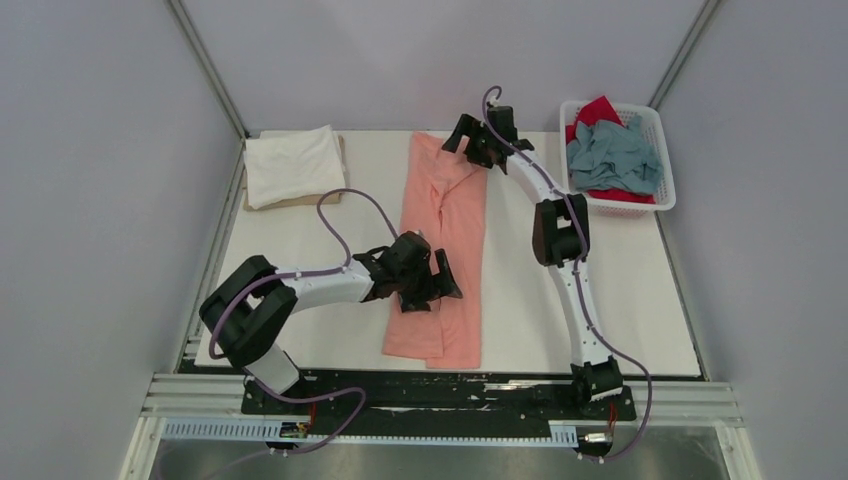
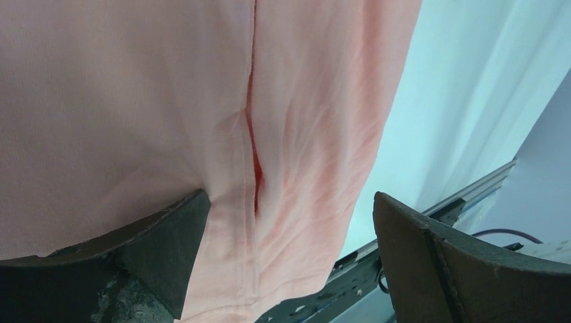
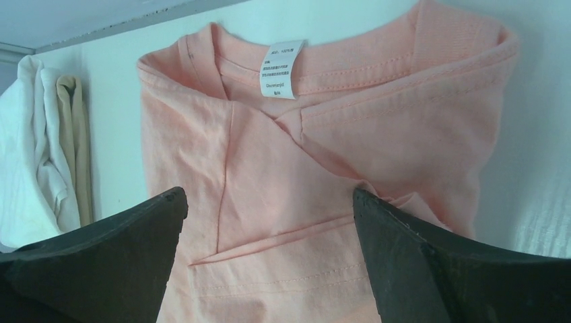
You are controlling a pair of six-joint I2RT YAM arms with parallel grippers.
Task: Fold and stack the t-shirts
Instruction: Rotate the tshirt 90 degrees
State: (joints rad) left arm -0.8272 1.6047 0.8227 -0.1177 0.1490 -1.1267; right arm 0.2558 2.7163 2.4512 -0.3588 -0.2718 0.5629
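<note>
Bench [image 1: 620, 290]: white, and it carries all the work.

Salmon-pink t-shirt [image 1: 445, 215]: lies as a long narrow strip down the centre of the frame, collar at the top and hem at the bottom. Both sides are turned inward and meet along a central seam-line. Judgement: the lengthwise folds are made and the crosswise fold is the step in hand.

Left pincer [image 1: 437, 290]: sits over the lower part of the strip, jaws spread wide, gripping nothing (the wrist view shows one finger resting against the cloth).

Right pincer [image 1: 462, 140]: is at the collar end in the upper centre, jaws likewise wide apart and empty, straddling the neck label [image 3: 281, 68].

The next move calls for a pinch through every layer at one end, carried evenly to the other. A shallow pinch would likely spill the inner flaps.

Basket [image 1: 620, 208], upper right: white lattice, holding the grey-blue t-shirt [image 1: 612, 155] crumpled on top of the red t-shirt [image 1: 598, 110]. Both are unfolded.

White t-shirt [image 1: 293, 163], upper left: folded, and resting on a folded tan garment [image 1: 300, 201]. Judgement: this is the start of the stack, with two garments done out of five.
</note>
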